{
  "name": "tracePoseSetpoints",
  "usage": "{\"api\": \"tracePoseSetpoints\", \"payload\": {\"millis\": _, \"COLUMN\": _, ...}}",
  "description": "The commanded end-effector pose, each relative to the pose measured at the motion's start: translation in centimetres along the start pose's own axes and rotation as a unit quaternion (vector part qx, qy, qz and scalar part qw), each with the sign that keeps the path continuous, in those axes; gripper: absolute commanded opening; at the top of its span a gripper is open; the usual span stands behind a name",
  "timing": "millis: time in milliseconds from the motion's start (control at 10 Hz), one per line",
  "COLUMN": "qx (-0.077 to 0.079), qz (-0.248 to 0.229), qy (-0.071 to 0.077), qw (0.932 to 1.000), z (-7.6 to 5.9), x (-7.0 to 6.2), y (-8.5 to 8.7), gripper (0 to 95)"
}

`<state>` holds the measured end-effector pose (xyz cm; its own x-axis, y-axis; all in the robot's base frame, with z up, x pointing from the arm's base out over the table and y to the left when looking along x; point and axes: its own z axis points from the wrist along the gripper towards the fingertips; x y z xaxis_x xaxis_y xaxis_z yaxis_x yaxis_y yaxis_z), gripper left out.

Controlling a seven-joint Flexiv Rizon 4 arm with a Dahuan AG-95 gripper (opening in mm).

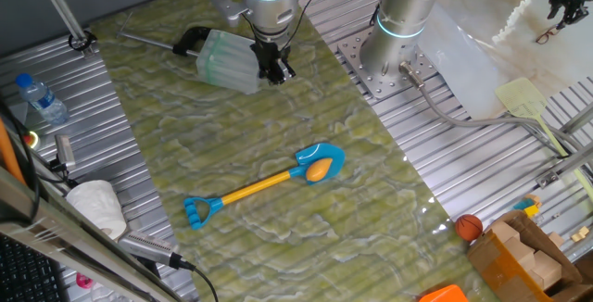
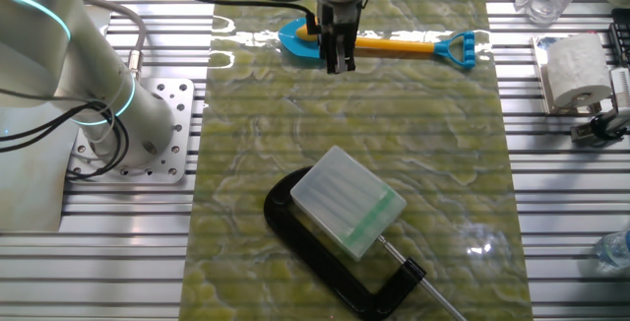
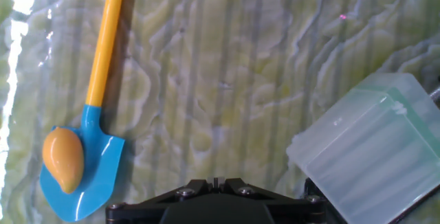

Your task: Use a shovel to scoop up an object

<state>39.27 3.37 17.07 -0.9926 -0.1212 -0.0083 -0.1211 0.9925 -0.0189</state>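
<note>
The object [image 1: 318, 169] lies on the shovel's [image 1: 269, 182] blue blade, near the middle of the green mat [image 1: 278, 107]. In the other fixed view the gripper [image 2: 340, 62] hides part of the blade and the object; the hand view cuts off the shaft's end. The arm hangs above the mat, fingers pointing down, well apart from the shovel, beside a clear box [image 1: 228, 59] held in a black clamp [image 2: 325, 262]. Its fingers look close together, holding nothing. Bare mat lies between gripper and shovel.
</note>
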Motion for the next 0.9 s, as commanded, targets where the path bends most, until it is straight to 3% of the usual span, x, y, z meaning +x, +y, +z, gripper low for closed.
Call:
{"api": "tracePoseSetpoints", "payload": {"millis": 100, "qx": 0.0, "qz": 0.006, "qy": -0.008, "qw": 1.0, "z": -0.1, "x": 0.19, "y": -0.06, "gripper": 0.0}}
{"api": "tracePoseSetpoints", "payload": {"millis": 300, "qx": 0.0, "qz": 0.008, "qy": -0.023, "qw": 0.9997, "z": -0.4, "x": -0.23, "y": -0.1, "gripper": 0.0}}
{"api": "tracePoseSetpoints", "payload": {"millis": 600, "qx": -0.002, "qz": 0.027, "qy": -0.022, "qw": 0.9994, "z": -0.47, "x": -0.28, "y": -0.15, "gripper": 0.0}}
{"api": "tracePoseSetpoints", "payload": {"millis": 900, "qx": 0.002, "qz": 0.025, "qy": -0.034, "qw": 0.9991, "z": -0.55, "x": -0.45, "y": -0.14, "gripper": 0.0}}
